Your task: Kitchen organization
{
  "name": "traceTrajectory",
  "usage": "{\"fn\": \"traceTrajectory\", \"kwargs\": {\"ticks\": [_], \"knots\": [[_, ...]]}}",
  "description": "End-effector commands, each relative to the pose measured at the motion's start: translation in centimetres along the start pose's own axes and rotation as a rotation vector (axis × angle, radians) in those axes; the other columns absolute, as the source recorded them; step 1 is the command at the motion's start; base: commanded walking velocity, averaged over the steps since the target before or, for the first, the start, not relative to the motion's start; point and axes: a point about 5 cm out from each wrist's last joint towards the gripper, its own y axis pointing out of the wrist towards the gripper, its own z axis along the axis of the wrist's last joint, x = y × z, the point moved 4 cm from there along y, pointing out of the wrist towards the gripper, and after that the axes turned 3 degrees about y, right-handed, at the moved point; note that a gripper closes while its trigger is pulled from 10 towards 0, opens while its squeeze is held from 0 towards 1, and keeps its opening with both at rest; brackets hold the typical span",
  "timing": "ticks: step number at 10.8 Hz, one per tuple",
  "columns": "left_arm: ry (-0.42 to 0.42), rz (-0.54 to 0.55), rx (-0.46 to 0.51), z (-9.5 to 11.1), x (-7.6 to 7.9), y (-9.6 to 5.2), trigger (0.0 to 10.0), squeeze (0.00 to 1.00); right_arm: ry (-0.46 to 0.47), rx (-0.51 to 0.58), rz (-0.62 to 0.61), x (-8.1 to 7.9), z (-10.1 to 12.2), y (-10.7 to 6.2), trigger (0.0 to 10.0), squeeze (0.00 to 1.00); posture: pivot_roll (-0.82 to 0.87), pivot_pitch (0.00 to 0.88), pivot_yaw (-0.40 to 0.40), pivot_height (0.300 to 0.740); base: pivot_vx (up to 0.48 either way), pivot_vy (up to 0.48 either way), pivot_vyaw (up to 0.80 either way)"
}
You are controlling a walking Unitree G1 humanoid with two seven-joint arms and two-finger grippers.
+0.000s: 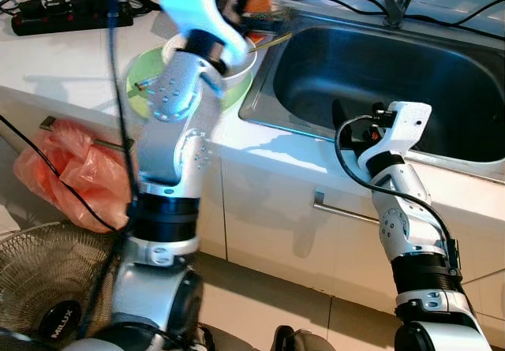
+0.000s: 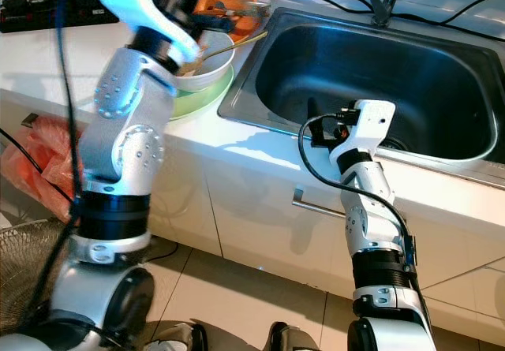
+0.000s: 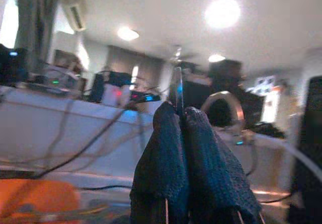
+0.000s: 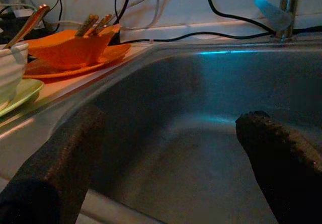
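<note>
where the floor shows at the bottom of your head views, a wire fan guard (image 1: 47, 288) sits low on the robot's left, with an orange plastic bag (image 1: 71, 173) just behind it against the cabinet front. a bar handle (image 1: 343, 207) runs across the white cabinet door below the sink.

your right arm is bent up over the desk (image 1: 47, 59) edge, and the right tool (image 4: 166, 148) hangs just inside the near rim of the steel sink (image 1: 442, 75). its wrist view shows the two black fingers (image 4: 60, 163) spread wide apart with nothing between them, basin wall ahead.

left of the sink on the desk: a green plate (image 2: 207, 91) with a white bowl (image 2: 213, 59) on it, a gold-coloured utensil (image 2: 252, 40) leaning out of the bowl toward the sink. behind them an orange dish (image 4: 75, 50) rests on an orange plate (image 4: 60, 67), with utensil handles sticking up from the dish.

your left arm reaches up over the bowl area, blurred. the left tool (image 3: 182, 133) points out across the room in its wrist view; its fingers (image 3: 161, 163) are pressed together. a thin dark sliver shows above the tips, but you cannot tell from this whether anything is pinched.

farther back, a black power strip (image 1: 47, 13) and cables lie on the desk, and the tap (image 4: 287, 2) stands at the far rim of the sink.
</note>
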Motion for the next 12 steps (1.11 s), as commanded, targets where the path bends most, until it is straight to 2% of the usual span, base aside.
{"fn": "traceTrajectory", "kwargs": {"ticks": [1,2,5,6,7,8,9,11,12], "knots": [[-0.033,-0.081,0.021,0.5,1.9,0.2,10.0,0.00,0.012,-0.027,0.006,-0.1,-0.6,0.0,10.0,0.00,0.01,0.126,-0.037,0.740,0.000,0.000,0.00],[-0.063,-0.124,0.000,-0.4,3.1,0.1,10.0,0.00,0.009,-0.022,0.007,-0.1,-0.6,0.0,10.0,0.00,0.01,0.128,-0.034,0.740,0.000,0.000,0.00],[-0.114,-0.155,-0.072,-3.3,4.3,-0.6,10.0,0.00,-0.018,0.031,-0.011,0.7,1.2,0.2,10.0,0.00,0.00,0.131,-0.026,0.740,0.000,0.000,0.00],[-0.113,-0.158,-0.082,-3.7,4.4,-0.8,10.0,0.00,-0.024,0.040,-0.010,0.9,1.6,0.2,10.0,1.00,0.00,0.132,-0.025,0.740,0.000,0.000,0.00],[-0.100,-0.162,-0.092,-4.1,4.4,-0.9,10.0,0.00,-0.044,0.052,-0.020,1.2,2.1,0.2,10.0,1.00,0.00,0.134,-0.024,0.740,0.000,0.000,0.00],[-0.091,-0.160,-0.100,-4.4,4.4,-1.0,10.0,0.00,-0.061,0.072,-0.018,1.3,2.9,0.3,10.0,0.00,0.00,0.135,-0.024,0.740,0.000,0.000,0.00],[-0.074,-0.154,-0.111,-4.8,4.2,-1.1,10.0,0.00,-0.075,0.105,0.003,1.0,4.1,0.5,10.0,0.00,0.01,0.135,-0.023,0.740,0.000,0.000,0.00],[-0.033,-0.158,-0.125,-5.4,4.1,-1.1,10.0,0.00,-0.136,0.180,0.157,-1.4,7.4,0.7,10.0,0.00,0.00,0.136,-0.024,0.740,0.000,0.000,0.00],[-0.026,-0.158,-0.124,-5.4,4.1,-1.1,10.0,0.00,-0.152,0.186,0.212,-2.2,8.0,0.5,10.0,0.00,-0.01,0.136,-0.024,0.740,0.000,0.000,0.00]]}}
